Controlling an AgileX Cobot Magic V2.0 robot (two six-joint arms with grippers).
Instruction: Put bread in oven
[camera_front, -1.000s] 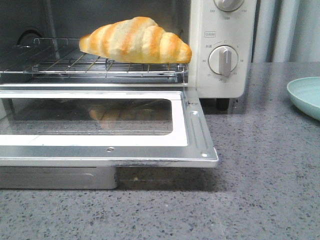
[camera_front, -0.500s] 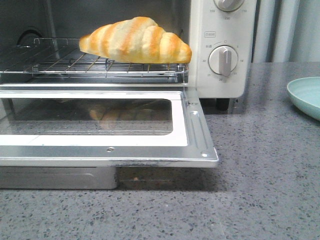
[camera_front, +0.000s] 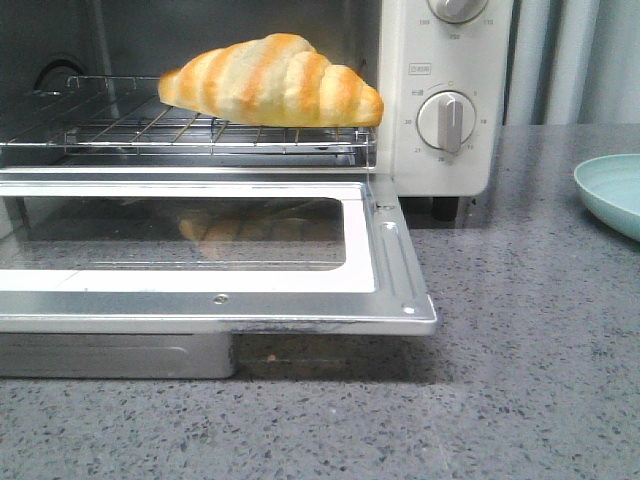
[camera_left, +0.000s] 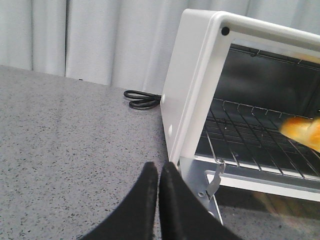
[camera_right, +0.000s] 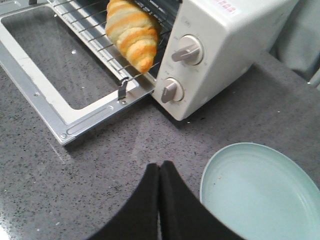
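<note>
The bread (camera_front: 272, 82), a glossy striped croissant roll, lies on the steel wire rack (camera_front: 120, 125) of the cream-white oven (camera_front: 450, 60), whose glass door (camera_front: 190, 250) hangs open and flat. The bread also shows in the right wrist view (camera_right: 131, 31) and partly in the left wrist view (camera_left: 304, 132). My left gripper (camera_left: 159, 167) is shut and empty, beside the oven's left front corner. My right gripper (camera_right: 159, 166) is shut and empty, over the counter between the oven door and a plate. Neither gripper shows in the front view.
A pale blue-green plate (camera_right: 260, 192) sits on the speckled grey counter to the right of the oven; it also shows in the front view (camera_front: 612, 190). A black power cord (camera_left: 142, 99) lies behind the oven's left side. Grey curtains hang at the back.
</note>
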